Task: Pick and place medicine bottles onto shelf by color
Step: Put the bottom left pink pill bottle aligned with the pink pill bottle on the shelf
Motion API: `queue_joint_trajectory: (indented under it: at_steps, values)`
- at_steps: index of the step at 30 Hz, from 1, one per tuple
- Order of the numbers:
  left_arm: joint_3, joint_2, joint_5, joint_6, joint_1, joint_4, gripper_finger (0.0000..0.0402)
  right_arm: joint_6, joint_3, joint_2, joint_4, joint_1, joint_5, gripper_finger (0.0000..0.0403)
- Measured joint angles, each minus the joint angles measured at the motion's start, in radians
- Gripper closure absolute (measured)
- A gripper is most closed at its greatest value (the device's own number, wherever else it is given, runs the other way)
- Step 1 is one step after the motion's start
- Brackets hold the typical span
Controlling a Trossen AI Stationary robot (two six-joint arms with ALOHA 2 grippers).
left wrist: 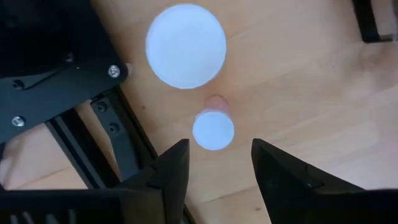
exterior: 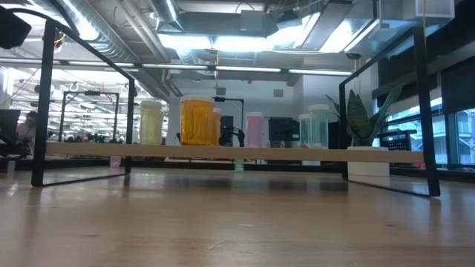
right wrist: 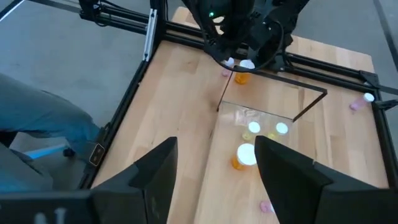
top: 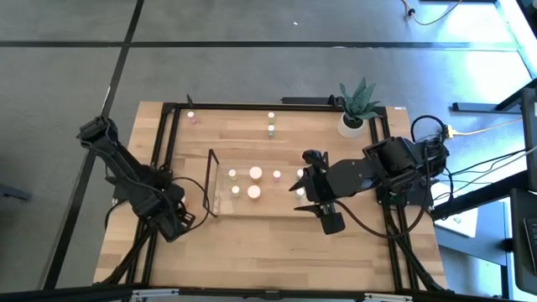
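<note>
My left gripper point(left wrist: 217, 163) points straight down, open, over the table's near left part point(top: 178, 221). Just beyond its fingertips a small pink medicine bottle point(left wrist: 213, 129) with a white cap stands on the table, untouched. A larger white-capped bottle point(left wrist: 185, 45) stands beside it. The clear shelf point(top: 211, 180) stands mid-table with several bottles on it, among them an orange one point(exterior: 197, 120) and a pink one point(exterior: 254, 130). My right gripper point(right wrist: 214, 168) hangs open above the shelf's right end point(top: 304, 174), holding nothing.
Three more bottles stand near the table's far edge point(top: 192, 117) point(top: 271, 115) point(top: 271, 128). A potted plant point(top: 354, 117) sits at the far right corner. The black table frame point(left wrist: 124, 143) runs close beside my left gripper. A person's leg point(right wrist: 37, 124) shows beyond the table.
</note>
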Motion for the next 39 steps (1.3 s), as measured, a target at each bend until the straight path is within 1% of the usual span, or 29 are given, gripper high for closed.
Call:
queue_joint_trajectory:
  at_steps: [3,4,16,23,26,34,39]
  values:
    - [-0.022,0.0,0.022,0.0,0.001,0.029,0.0236,-0.021,0.0,0.0,0.0,0.0,-0.09,0.0186]
    - [-0.029,0.0,0.023,0.0,0.001,0.039,0.0236,-0.025,0.0,0.0,0.0,0.0,-0.105,0.0186]
    - [-0.106,0.0,0.02,0.003,0.001,0.123,0.0236,-0.026,0.0,0.0,0.0,0.001,-0.108,0.0186]
    - [-0.126,0.0,0.015,0.029,0.001,0.129,0.0238,-0.026,0.0,0.0,0.0,0.0,-0.107,0.0186]
    - [-0.126,0.0,0.014,0.034,0.001,0.129,0.0248,-0.026,0.0,0.0,0.0,0.0,-0.107,0.0186]
    - [-0.126,0.0,0.015,0.037,0.001,0.129,0.0293,-0.027,0.0,0.0,-0.001,0.0,-0.107,0.0186]
    - [-0.126,-0.001,0.02,0.037,0.001,0.134,0.0302,-0.027,0.0,0.0,-0.001,0.0,-0.107,0.0186]
